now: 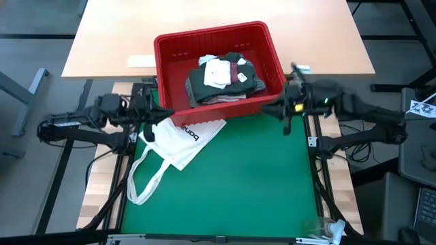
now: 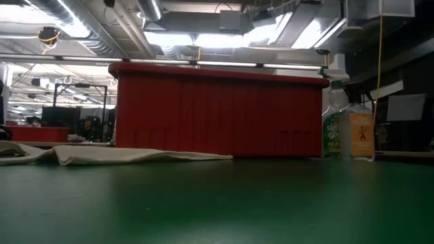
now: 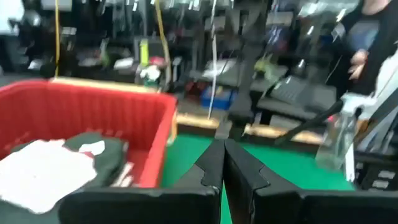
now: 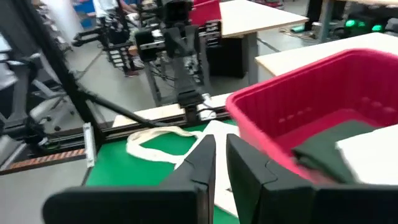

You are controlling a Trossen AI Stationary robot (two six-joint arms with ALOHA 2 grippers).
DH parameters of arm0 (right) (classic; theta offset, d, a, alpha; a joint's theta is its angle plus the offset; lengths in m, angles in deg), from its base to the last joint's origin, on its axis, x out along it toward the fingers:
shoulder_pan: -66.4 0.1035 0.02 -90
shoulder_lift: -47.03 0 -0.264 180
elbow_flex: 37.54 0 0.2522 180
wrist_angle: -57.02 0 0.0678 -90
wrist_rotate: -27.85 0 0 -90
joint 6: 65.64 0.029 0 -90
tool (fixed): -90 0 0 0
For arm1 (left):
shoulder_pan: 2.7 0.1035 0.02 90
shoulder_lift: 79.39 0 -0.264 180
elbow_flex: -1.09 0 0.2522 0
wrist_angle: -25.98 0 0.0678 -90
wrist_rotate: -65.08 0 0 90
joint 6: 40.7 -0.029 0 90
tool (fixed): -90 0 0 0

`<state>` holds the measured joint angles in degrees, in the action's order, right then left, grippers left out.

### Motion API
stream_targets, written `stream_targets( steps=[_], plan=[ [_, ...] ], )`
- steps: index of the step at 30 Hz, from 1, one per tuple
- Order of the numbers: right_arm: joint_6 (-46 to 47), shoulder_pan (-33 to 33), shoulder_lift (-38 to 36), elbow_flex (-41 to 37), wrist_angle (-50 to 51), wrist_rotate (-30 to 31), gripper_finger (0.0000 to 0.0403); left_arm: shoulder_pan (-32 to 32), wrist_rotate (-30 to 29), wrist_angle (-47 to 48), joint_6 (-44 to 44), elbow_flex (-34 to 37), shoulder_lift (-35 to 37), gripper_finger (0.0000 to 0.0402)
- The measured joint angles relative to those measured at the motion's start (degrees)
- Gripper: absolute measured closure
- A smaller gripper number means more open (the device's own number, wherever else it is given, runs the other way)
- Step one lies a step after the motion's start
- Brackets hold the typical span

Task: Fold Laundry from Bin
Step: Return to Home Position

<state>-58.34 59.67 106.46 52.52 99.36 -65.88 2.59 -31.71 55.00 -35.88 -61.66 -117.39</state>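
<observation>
The red bin [image 1: 272,61] stands at the far middle of the green mat and holds the laundry [image 1: 225,78]: a dark green-grey top with small white and maroon pieces on it. It also shows in the left wrist view [image 3: 93,109] and the right wrist view [image 4: 298,93]. My left gripper [image 1: 163,113] hovers at the bin's near left corner, shut and empty [image 3: 222,152]. My right gripper [image 1: 269,110] hovers at the bin's near right corner, with a narrow gap between its fingers and nothing in it [image 4: 221,146].
A white tote bag [image 1: 184,139] with black lettering lies flat on the mat, near and left of the bin, its long straps [image 1: 146,180] toward the near left. Bare green mat [image 1: 238,177] spreads in front. Bottles [image 2: 352,132] stand beside the bin. A wooden table [image 1: 136,27] lies behind.
</observation>
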Motion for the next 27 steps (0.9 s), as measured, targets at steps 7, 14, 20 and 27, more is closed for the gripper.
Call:
stream_targets(
  steps=[7,14,20,27],
  plan=[
    [2.19,5.89,-7.1,-21.39,-19.01,2.23,0.0361,-3.07,-0.07,-13.69,-0.88,15.66,8.93,0.0398],
    [7.32,5.99,-14.1,-38.36,-32.66,2.27,0.0361,-3.16,-0.55,-17.03,-0.41,27.69,17.95,0.0398],
    [7.64,5.99,-19.87,-49.8,-40.44,2.09,0.0361,-3.14,-0.53,-21.49,-0.4,36.16,24.8,0.0398],
    [7.5,5.99,-23.3,-61.73,-50.07,1.59,0.0361,-3.14,-0.48,-30.62,-0.43,46.09,28.99,0.0398]
  ],
)
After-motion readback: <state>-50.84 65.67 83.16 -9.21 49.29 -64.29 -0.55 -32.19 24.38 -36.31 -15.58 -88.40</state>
